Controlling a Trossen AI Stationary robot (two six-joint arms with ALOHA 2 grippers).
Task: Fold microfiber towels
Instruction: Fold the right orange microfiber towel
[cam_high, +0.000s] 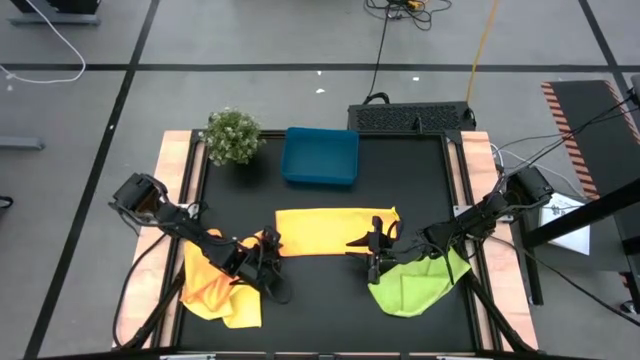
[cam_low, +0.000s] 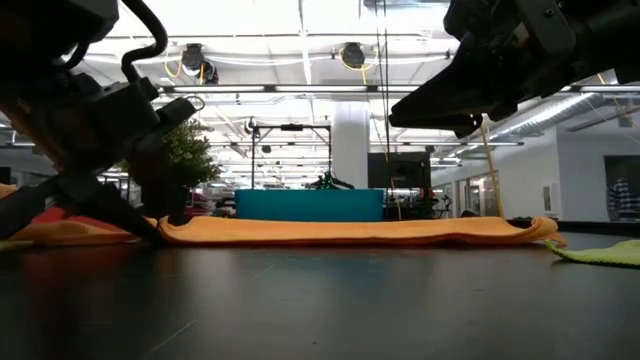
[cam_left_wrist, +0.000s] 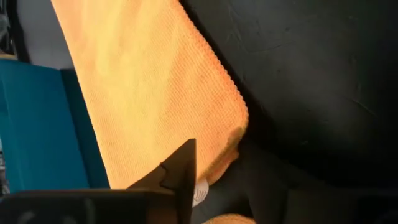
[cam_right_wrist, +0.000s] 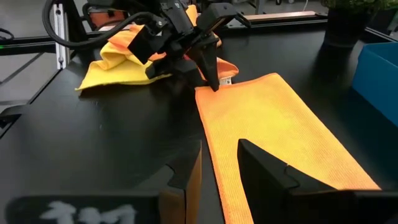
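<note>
1. One orange-yellow towel (cam_high: 336, 231) lies on the black table (cam_high: 400, 170) in a long folded strip, in front of the blue tray (cam_high: 320, 156); judging by that shape, it has had a first fold and a further fold looks due.
2. The left gripper (cam_right_wrist: 208, 59) sits at the strip's left end, its fingers spread a little around the corner beside the white tag (cam_right_wrist: 226, 80); whether they actually pinch the cloth cannot be told.
3. The right gripper (cam_high: 376, 252) stands at the strip's right end; the right wrist view shows its fingers (cam_right_wrist: 273, 177) apart over the cloth's edge, holding nothing visible.
4. A crumpled yellow pile (cam_high: 218, 282) under the left arm and a loose lime green towel (cam_high: 415, 285) under the right arm look unfolded; most of the work remains.
5. How many cloths the yellow pile holds is hidden by the arm.
</note>
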